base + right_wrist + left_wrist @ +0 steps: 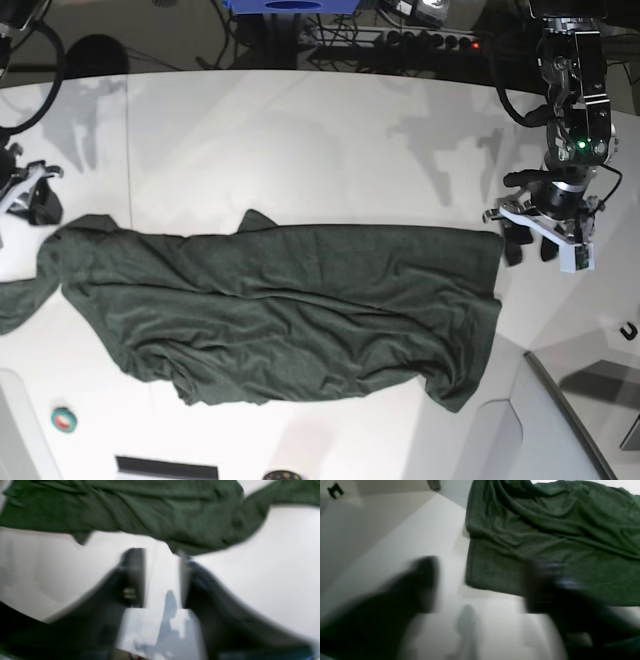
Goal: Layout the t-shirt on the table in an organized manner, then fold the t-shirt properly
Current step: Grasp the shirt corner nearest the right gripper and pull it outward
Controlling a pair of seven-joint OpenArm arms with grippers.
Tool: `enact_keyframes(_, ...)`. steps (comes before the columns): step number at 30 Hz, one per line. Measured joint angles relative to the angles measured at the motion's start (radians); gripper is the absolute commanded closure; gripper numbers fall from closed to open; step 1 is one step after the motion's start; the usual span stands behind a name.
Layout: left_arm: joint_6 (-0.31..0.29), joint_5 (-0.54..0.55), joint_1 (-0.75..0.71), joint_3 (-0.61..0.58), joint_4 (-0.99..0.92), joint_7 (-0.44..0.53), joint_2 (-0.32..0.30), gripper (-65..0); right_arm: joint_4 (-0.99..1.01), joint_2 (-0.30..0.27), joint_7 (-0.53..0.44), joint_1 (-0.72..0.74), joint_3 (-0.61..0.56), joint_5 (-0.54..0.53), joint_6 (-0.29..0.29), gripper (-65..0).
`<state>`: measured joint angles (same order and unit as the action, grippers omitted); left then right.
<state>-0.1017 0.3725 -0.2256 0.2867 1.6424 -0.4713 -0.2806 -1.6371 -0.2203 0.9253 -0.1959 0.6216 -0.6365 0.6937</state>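
We see the t-shirt spread lengthwise across the table in the base view, rumpled, with diagonal wrinkles through the body and one end running out of the picture at that view's left. A small fold pokes up along its far edge near the middle. Nothing is folded over neatly.

Left gripper sits at the base view's right, just off the shirt's end, above bare table. In the left wrist view the left gripper is blurred; its fingers stand well apart, one over white table, the other overlapping the shirt's hem in the frame. We can't tell if that one touches the cloth. Nothing is visibly pinched between them.

Right gripper is at the base view's left edge, beside the shirt's other end. In the right wrist view the right gripper shows a clear gap with only white table in it; the t-shirt lies just beyond the tips. Jaws parted, nothing held.

A grey angled panel sits at the near corner, and a small round teal object lies near the other front corner.
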Motion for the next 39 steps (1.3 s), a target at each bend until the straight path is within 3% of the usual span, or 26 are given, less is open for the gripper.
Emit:
enact_keyframes(1,0.003,-0.004,0.005,0.000,-0.020,-0.004,0.000,0.0,0.026,0.000,0.006,0.015,0.000,0.059,0.000,-1.7)
enact_keyframes(6,0.005,-0.002,0.054,0.000,-0.133,-0.004,0.003,0.0,0.239,0.003,-0.029,0.144,0.000,0.365,0.000,-1.4)
enact_keyframes(9,0.006,-0.003,0.120,-0.002,-0.232,0.000,0.006,0.0,0.397,0.002,-0.152,0.220,0.002,0.487,-0.002,-3.2)
enact_keyframes(14,0.004,-0.002,0.163,-0.007,-0.277,-0.002,0.003,0.0,0.632,0.004,-0.272,0.330,0.002,0.567,-0.003,-17.7)
enact_keyframes(20,0.004,-0.002,0.151,-0.002,-0.277,-0.003,0.003,0.0,0.736,-0.003,-0.306,0.397,0.003,0.576,-0.004,-52.1)
enact_keyframes(22,-0.001,-0.002,0.149,-0.002,-0.280,-0.003,-0.010,0.0,0.736,0.000,-0.314,0.394,0.003,0.570,-0.020,-53.4)
enact_keyframes(26,0.014,-0.003,0.127,0.003,-0.278,0.004,-0.036,0.0,0.741,-0.004,-0.324,0.394,-0.023,0.568,-0.127,-53.4)
enact_keyframes(29,-0.001,-0.002,0.127,0.023,-0.278,0.003,-0.029,0.0,0.740,-0.010,-0.329,0.395,-0.105,0.576,-0.179,-47.0)
enact_keyframes(34,0.008,-0.002,0.129,0.065,-0.278,0.004,-0.027,0.0,0.760,-0.014,-0.357,0.401,-0.240,0.578,-0.264,-24.6)
enact_keyframes(37,0.006,-0.002,0.128,0.077,-0.278,0.001,-0.027,0.0,0.773,-0.017,-0.359,0.411,-0.287,0.563,-0.306,-4.7)
enact_keyframes(38,0.006,-0.002,0.128,0.083,-0.278,0.000,-0.026,0.0,0.772,-0.015,-0.364,0.411,-0.301,0.555,-0.322,0.0)
enact_keyframes(39,-0.001,-0.002,0.125,0.088,-0.277,0.001,-0.026,0.0,0.771,-0.014,-0.365,0.410,-0.304,0.554,-0.342,0.0)
